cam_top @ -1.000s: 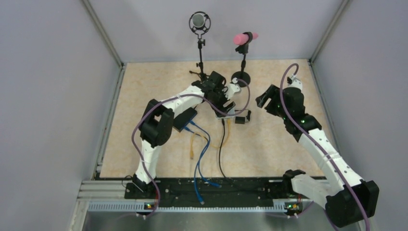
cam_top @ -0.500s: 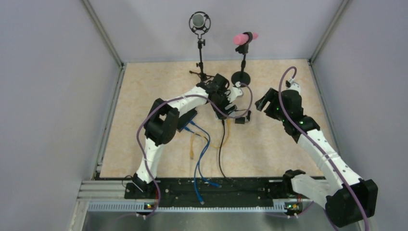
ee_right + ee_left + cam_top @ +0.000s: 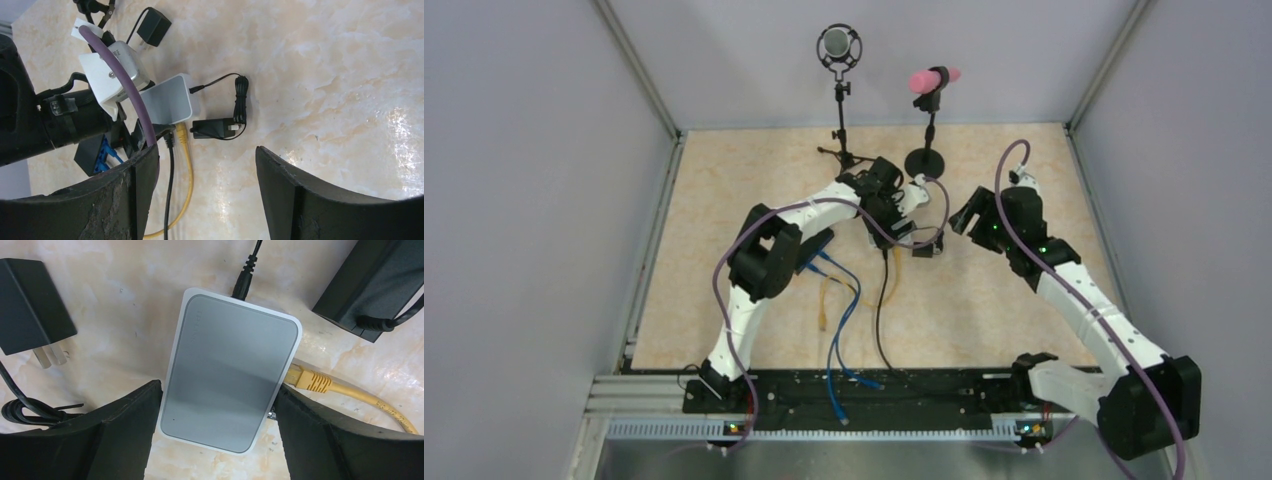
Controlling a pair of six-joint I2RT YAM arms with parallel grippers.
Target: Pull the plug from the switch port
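Note:
A white switch (image 3: 230, 365) with a grey top lies on the table, and my left gripper (image 3: 217, 410) is open around it, one finger by each long side. A yellow plug (image 3: 310, 380) sits in a port on its right side, just ahead of my right finger. The right wrist view shows the switch (image 3: 172, 102), the yellow plug (image 3: 181, 132) and a black plug (image 3: 169, 140) beside it. A black barrel plug (image 3: 243, 285) enters the far end. My right gripper (image 3: 207, 165) hangs open over bare table, right of the switch, holding nothing.
A black power adapter (image 3: 30, 305) lies left of the switch, a black box (image 3: 370, 285) at far right. Another adapter with coiled cord (image 3: 212, 128) lies close by. A dark switch with blue cables (image 3: 814, 248) sits left. Two microphone stands (image 3: 838, 48) stand behind.
My right arm has come down a little. The left arm's elbow has shifted slightly right while its gripper stays at the switch.

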